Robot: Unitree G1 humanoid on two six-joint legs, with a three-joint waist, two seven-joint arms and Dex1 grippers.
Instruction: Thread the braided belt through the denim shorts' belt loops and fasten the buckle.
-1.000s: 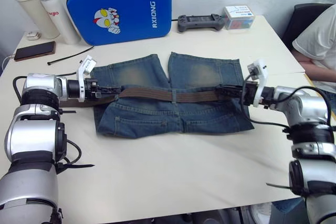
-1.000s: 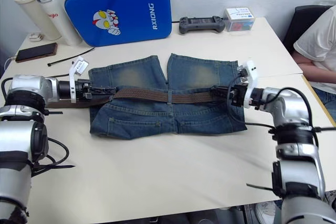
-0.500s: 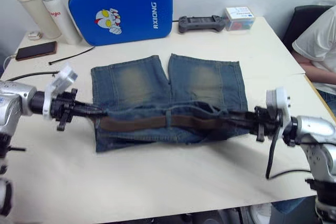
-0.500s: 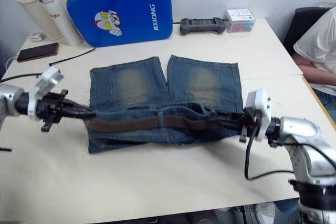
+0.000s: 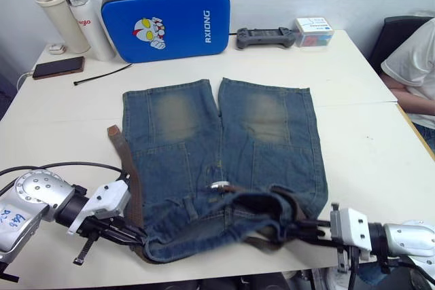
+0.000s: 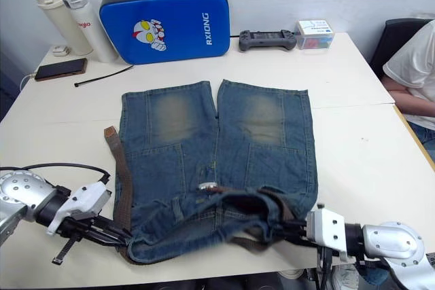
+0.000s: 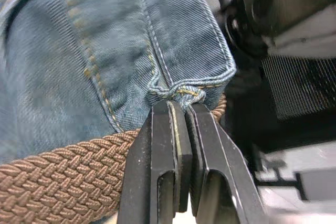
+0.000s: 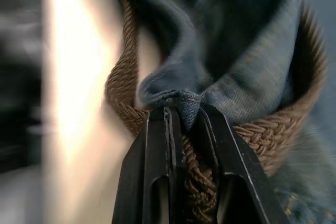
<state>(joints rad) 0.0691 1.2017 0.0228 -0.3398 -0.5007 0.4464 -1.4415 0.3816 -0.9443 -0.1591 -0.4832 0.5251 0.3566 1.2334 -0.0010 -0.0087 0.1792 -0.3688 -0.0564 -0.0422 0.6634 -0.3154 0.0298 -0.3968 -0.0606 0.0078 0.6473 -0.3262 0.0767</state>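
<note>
The denim shorts (image 5: pixel 221 147) lie legs-away, their bunched waistband stretched crosswise between both grippers at the table's near edge. The braided belt (image 7: pixel 63 174) runs just beneath the left gripper (image 7: pixel 178 109), which is clamped on the waistband hem. The right gripper (image 8: pixel 181 111) pinches denim with belt between its fingers. The buckle (image 5: pixel 219 185) lies midway, about equally near both arms.

shorts (image 5: pixel 217 147): we see faded blue denim, paler worn patches on both legs, tan stitching
belt (image 5: pixel 126 168): dark brown, braided weave
buckle (image 5: pixel 219 185): silver
case (image 5: pixel 166 17): bright blue, black edge, cartoon hero print, white lettering
bottles (image 5: pixel 71 15): we see white, one purple-capped
controller (image 5: pixel 265 36): dark grey
fingers (image 7: pixel 168 171): black
</note>
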